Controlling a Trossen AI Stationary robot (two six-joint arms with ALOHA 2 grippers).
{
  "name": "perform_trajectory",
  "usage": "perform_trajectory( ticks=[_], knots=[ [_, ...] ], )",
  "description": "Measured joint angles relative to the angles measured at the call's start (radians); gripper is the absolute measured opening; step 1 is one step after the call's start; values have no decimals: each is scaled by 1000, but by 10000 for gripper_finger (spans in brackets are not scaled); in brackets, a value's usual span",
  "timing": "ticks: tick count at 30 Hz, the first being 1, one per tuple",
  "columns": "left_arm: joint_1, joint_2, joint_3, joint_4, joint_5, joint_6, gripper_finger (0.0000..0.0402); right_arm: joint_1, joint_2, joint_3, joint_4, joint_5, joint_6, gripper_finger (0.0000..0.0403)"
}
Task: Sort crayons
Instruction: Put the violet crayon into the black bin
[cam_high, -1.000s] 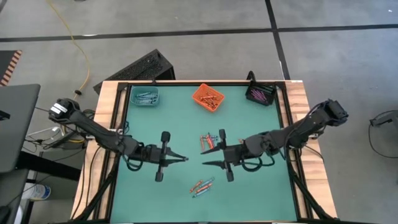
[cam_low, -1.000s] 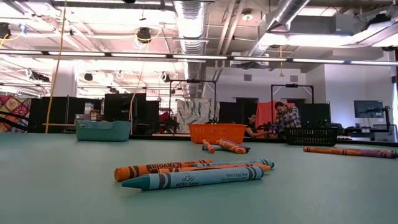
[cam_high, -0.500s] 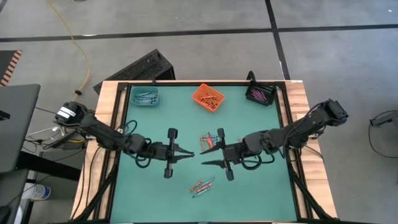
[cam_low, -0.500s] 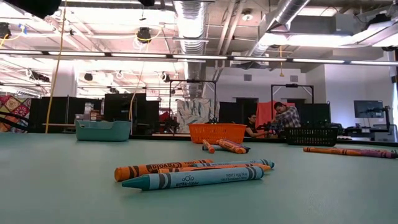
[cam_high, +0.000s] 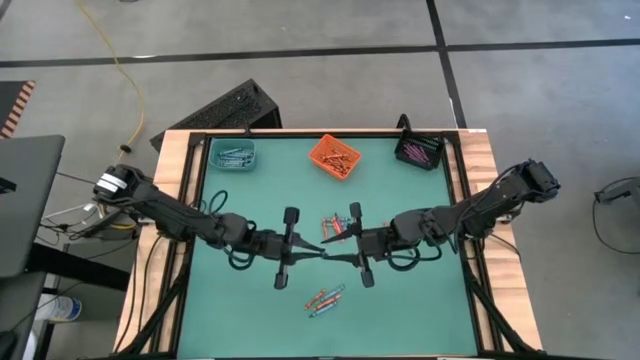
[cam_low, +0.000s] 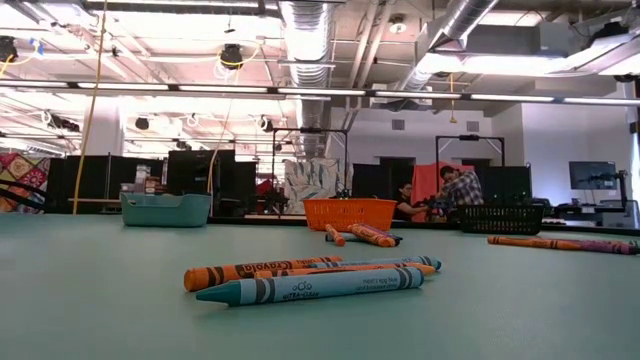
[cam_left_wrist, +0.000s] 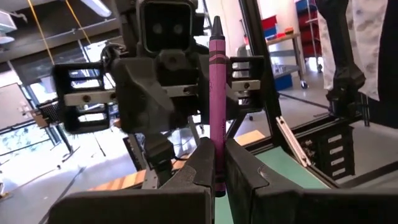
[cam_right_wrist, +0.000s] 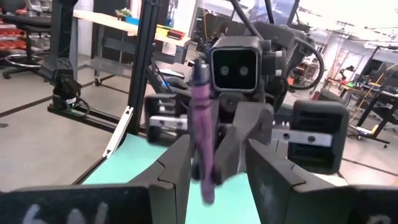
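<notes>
Left gripper (cam_left_wrist: 216, 163) clamps a purple crayon (cam_left_wrist: 216, 93) upright between its fingers. Right gripper (cam_right_wrist: 214, 163), facing it tip to tip, stands open around that crayon.

The purple crayon's (cam_left_wrist: 216, 106) lower end sticks out below the left pincer's (cam_left_wrist: 217, 171) fingers — blurred in the right wrist view — bin (cam_high: 232, 154) contents too small to tell.
</notes>
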Motion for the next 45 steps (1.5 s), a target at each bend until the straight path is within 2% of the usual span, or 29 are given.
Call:
perform_trajectory(
  ticks=[7,17,25,32,35,39,43,45],
  knots=[
    [14,59,39,-4,16,35,2,9,0,0,14,0,-22,142],
    [14,49,42,15,23,54,2,11,0,0,-15,8,-25,84],
    [7,49,42,12,10,78,2,12,0,0,-18,8,-44,14],
    [7,49,42,7,-5,88,8,22,0,0,-27,12,-63,3],
    [2,49,42,-11,-47,101,39,22,0,0,-49,39,-56,3],
    [-10,49,42,-70,-138,79,114,19,0,1,-141,99,-31,2],
    [-15,49,42,-227,-228,-60,176,-18,-5,1,-330,220,9,1],
    [-14,49,42,-334,-230,-153,193,-57,-11,1,-472,270,41,1]
  ],
)
